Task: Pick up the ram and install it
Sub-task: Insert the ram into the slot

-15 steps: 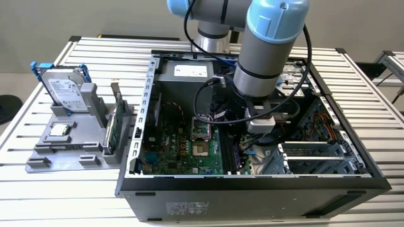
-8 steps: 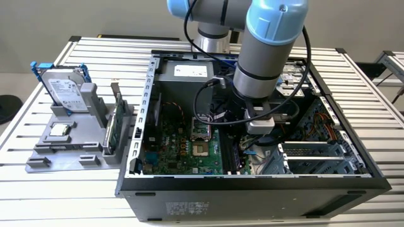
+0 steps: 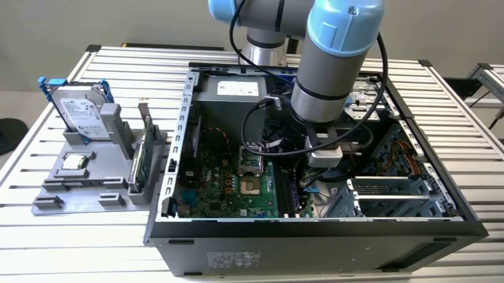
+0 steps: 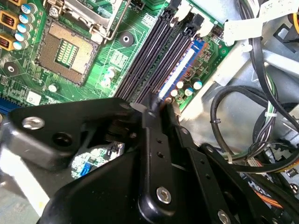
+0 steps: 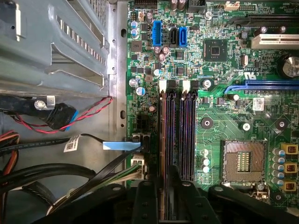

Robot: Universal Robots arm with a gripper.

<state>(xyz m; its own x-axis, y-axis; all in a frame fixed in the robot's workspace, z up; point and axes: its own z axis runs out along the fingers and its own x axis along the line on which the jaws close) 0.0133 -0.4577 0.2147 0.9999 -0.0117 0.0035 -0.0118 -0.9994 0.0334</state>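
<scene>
- Ram (image 4: pixel 153 99) is showing in the second wrist view as a thin dark strip seen edge-on, sitting released by the tips of the gripper (image 4: pixel 157 105), in one of the memory slots (image 4: pixel 161 56) of the motherboard (image 4: pixel 100 56).
- Its lower edge is lying in the slot, in line with it; whether it is already fully pressed in is not clear.
- The gripper's black fingers (image 4: pixel 152 140) are open at that strip, no longer squeezing it.
- In the first wrist view the gripper (image 5: pixel 168 201) is hanging directly above the four parallel dark slots (image 5: pixel 177 130), whose white latches (image 5: pixel 164 86) are standing at the far end.
- The empty processor socket (image 5: pixel 243 161) is lying just beside the slots, on the same green board.
- In the exterior view the arm (image 3: pixel 331 59) is reaching down into the open computer case (image 3: pixel 315 230), with its wrist poised over the memory slots near the motherboard's right edge.
- Black cables (image 3: pixel 256 127) are looping off the wrist, and more cables (image 4: pixel 243 126) are crowding the case floor beside the board.
- On the exterior view's left, a grey parts holder (image 3: pixel 75 194) is resting on the slatted table (image 3: pixel 118 65), well apart from the gripper.
- The holder is carrying a silver hard drive with blue rails (image 3: pixel 79 112), standing upright, and a green card with a metal bracket (image 3: pixel 141 154), also on edge.
</scene>
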